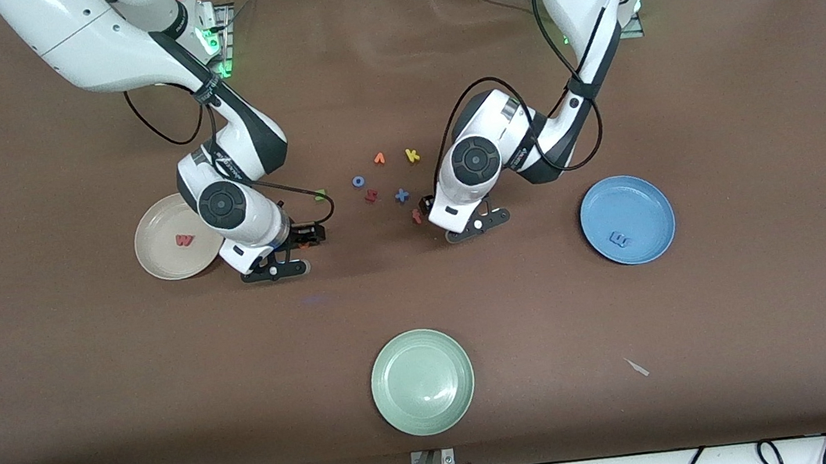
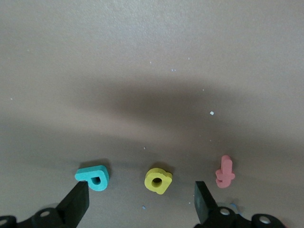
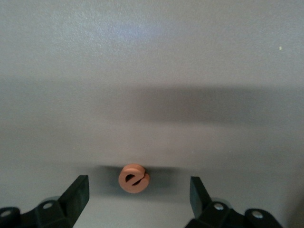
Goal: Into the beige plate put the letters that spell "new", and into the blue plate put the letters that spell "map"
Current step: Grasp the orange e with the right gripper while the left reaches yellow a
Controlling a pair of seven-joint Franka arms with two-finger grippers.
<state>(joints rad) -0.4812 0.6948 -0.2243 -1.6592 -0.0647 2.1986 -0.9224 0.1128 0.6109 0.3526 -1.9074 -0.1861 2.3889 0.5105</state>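
Note:
In the beige plate [image 1: 156, 256] lies the red-pink w [image 1: 183, 240]. The blue plate [image 1: 637, 196] holds the blue m [image 1: 620, 240]. The green n [image 1: 320, 194] lies on the table beside the right arm's wrist. My left gripper [image 2: 141, 203] is open and low over the table, with the yellow a [image 2: 157, 180] just ahead of the gap between its fingers. The teal p [image 2: 92, 177] lies by one fingertip. My right gripper [image 3: 137, 194] is also open and low, with the orange e [image 3: 134, 178] just ahead of its gap.
Loose letters lie mid-table: an orange v [image 1: 379, 158], yellow k [image 1: 412, 155], blue o [image 1: 358, 181], dark red letter [image 1: 371, 195] and blue x [image 1: 401, 195]. A pink-red letter [image 2: 224, 172] lies beside the a. The pale green plate [image 1: 422, 381] sits nearest the front camera.

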